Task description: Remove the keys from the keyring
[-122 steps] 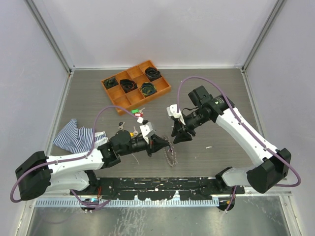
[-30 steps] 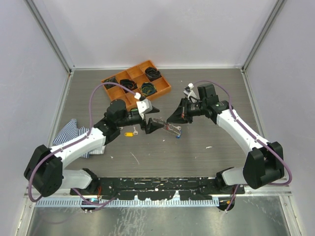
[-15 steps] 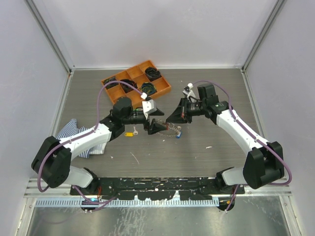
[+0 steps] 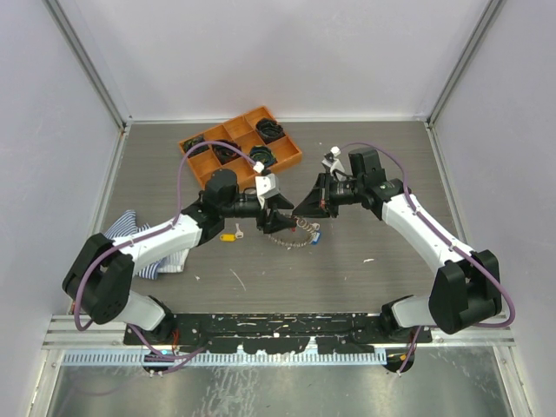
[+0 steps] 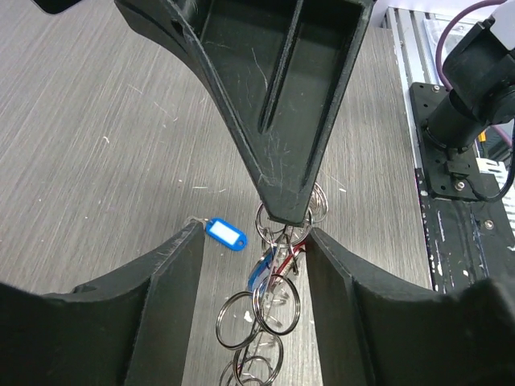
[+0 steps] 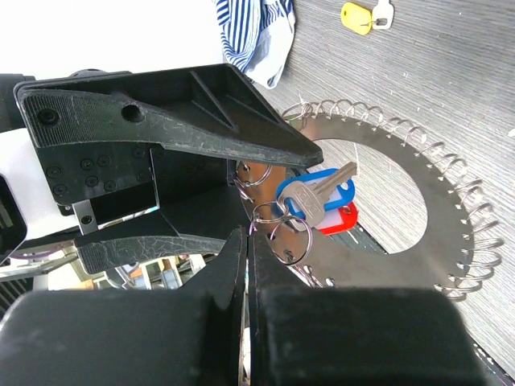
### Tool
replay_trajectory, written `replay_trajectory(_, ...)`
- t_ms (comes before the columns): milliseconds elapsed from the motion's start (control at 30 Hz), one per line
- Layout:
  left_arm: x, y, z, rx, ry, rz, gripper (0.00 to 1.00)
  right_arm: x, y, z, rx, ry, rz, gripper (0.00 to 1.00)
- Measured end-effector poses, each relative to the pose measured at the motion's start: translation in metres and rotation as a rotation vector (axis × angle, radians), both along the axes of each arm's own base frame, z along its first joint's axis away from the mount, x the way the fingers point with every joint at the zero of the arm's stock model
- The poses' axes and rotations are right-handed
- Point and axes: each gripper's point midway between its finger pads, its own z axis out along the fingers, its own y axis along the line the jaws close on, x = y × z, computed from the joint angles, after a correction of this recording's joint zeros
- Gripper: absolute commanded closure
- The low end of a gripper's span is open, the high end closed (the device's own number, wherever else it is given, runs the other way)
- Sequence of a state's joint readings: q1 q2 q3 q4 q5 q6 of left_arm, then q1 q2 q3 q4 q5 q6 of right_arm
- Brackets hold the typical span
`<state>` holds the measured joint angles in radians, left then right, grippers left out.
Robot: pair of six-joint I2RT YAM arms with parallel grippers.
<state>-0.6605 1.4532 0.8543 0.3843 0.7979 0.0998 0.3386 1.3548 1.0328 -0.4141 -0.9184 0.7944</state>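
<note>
On the counter (image 4: 365,287) the orange tray (image 4: 291,159) sits by the far edge, left of centre. The striped cloth (image 4: 130,239) lies by the left edge, and bare wood runs toward the right & near edges. At the centre the arms meet tip to tip: the left gripper (image 4: 276,217) has its fingers spread w/ the keyring (image 6: 394,149) btw. them, and the right gripper (image 6: 246,235) is pressed together, pinching a small ring of the keys (image 6: 314,197) w/ blue & red tags. A yellow-tagged key (image 4: 230,234) lies just left of the grippers, and a blue-tagged key (image 5: 225,235) lies flat near the keyring.

R gripper (image 6: 247,241) pinches keyring (image 6: 442,233) — blue-tag key (image 6: 316,190) beside.
</note>
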Motion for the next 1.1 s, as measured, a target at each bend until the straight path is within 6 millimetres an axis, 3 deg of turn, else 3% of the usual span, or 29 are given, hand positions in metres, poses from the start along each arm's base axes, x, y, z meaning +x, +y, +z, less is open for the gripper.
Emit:
replay_trajectory(200,-0.001,0.0,0.0,-0.001,0.007,-0.002,0.61,0.0,0.0,-0.001,0.001,0.003,-0.001,0.99)
replay_trajectory(367,-0.003,0.0,-0.001,0.001,0.015,-0.012,0.85,0.001,0.0,-0.001,0.004,-0.005,-0.003,0.99)
replay_trajectory(500,-0.005,0.001,-0.001,0.001,0.028,-0.024,0.98,0.002,0.0,-0.002,0.007,-0.007,-0.003,0.92)
replay_trajectory(933,0.0,0.01,0.007,-0.037,0.065,-0.036,1.0,-0.005,-0.003,0.011,0.049,-0.105,0.06,0.56)
replay_trajectory(1100,-0.004,0.018,0.013,-0.051,0.058,-0.065,1.0,0.005,-0.021,0.025,0.0,-0.294,0.103,0.55)
